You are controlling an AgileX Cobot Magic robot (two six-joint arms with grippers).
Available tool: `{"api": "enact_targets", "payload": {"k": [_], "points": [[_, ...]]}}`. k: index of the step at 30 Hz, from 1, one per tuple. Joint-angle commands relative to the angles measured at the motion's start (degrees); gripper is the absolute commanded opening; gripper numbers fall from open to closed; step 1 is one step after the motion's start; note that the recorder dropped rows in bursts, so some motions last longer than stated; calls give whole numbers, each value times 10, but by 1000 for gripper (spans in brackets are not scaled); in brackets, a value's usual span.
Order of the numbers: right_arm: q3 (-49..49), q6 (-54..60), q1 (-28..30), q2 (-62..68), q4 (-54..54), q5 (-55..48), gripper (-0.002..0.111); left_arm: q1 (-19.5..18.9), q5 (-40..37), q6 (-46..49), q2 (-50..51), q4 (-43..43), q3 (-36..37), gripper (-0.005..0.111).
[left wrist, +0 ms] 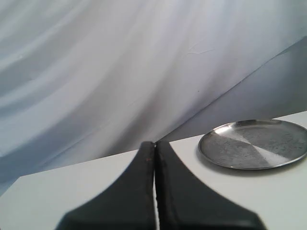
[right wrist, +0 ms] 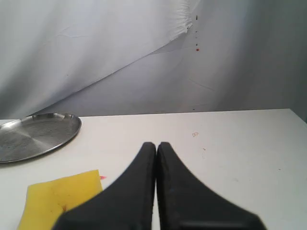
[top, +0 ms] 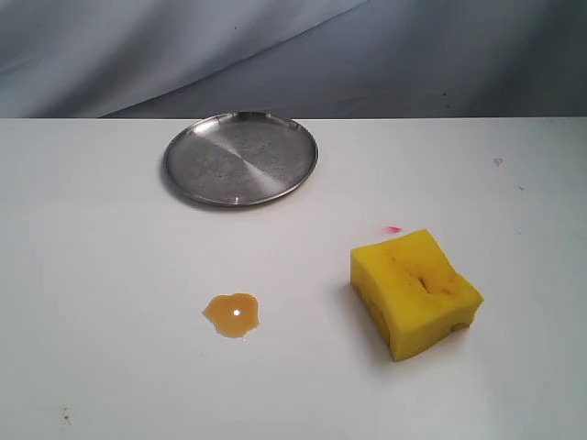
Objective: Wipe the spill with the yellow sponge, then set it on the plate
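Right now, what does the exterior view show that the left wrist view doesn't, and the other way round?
Only the exterior view shows the spill and the yellow sponge, lying apart from each other. Only the left wrist view shows the left pincer, shut with nothing in it. Both show the plate, with nothing on it, on the white table.

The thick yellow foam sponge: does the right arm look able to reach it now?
Probably yes. The thick yellow foam sponge lies alone on the white table, well below the right gripper and to its left, with nothing between them. Its jaws are shut, so they must open first.
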State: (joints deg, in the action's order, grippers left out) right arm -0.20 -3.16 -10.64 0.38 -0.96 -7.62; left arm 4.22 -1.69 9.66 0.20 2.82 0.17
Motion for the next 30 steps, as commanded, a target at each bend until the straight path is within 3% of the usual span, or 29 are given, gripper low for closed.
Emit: {"api": "enact_targets", "payload": {"k": [1, 13, 19, 22, 30], "points": [[2, -1, 5, -4, -2, 1, 0, -2, 4, -5, -2, -4, -2, 0], [2, -5, 5, -4, -7, 36, 0, -2, 4, -5, -2, -4, -2, 0], [2, -19, 5, -4, -143, 119, 0, -2, 4, -5, -2, -4, -2, 0], [-43, -19, 5, -4, -200, 76, 0, -2, 4, -5, -2, -4, -2, 0], [-187, 17, 5, -4, -201, -85, 0, -2, 4, -5, -2, -4, -2, 0]]}}
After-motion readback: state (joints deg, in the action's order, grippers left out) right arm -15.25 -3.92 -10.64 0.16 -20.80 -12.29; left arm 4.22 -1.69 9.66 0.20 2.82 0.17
